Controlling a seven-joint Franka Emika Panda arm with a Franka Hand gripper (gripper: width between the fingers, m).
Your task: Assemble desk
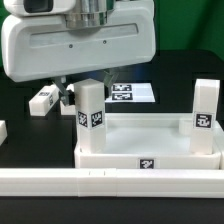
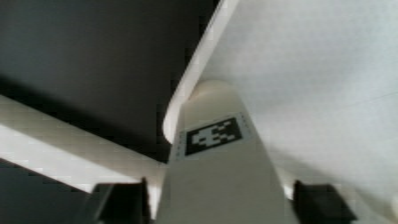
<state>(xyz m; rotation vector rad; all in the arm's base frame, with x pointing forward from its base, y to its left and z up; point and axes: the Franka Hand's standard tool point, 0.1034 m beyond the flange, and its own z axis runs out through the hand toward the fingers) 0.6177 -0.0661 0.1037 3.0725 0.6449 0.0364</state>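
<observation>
- Gripper [image 1: 88, 82] hangs over the top [image 1: 150, 135] at the exterior view's left corner, jaws straddling the upright leg [image 1: 90, 115].
- Wrist view: one finger [image 2: 121, 205] sits just beside each flank of the leg. The jaws are partly closed; whether the pads press on it cannot be told.
- The leg stands at its corner socket, so the likely step is seating it, which would explain the vertical approach.
- Second leg [image 1: 205, 118] stands at the right corner; a spare leg [image 1: 42, 100] lies on the table [image 1: 20, 150].
- The top abuts the rail [image 1: 110, 182], which probably braces it against sliding.
</observation>
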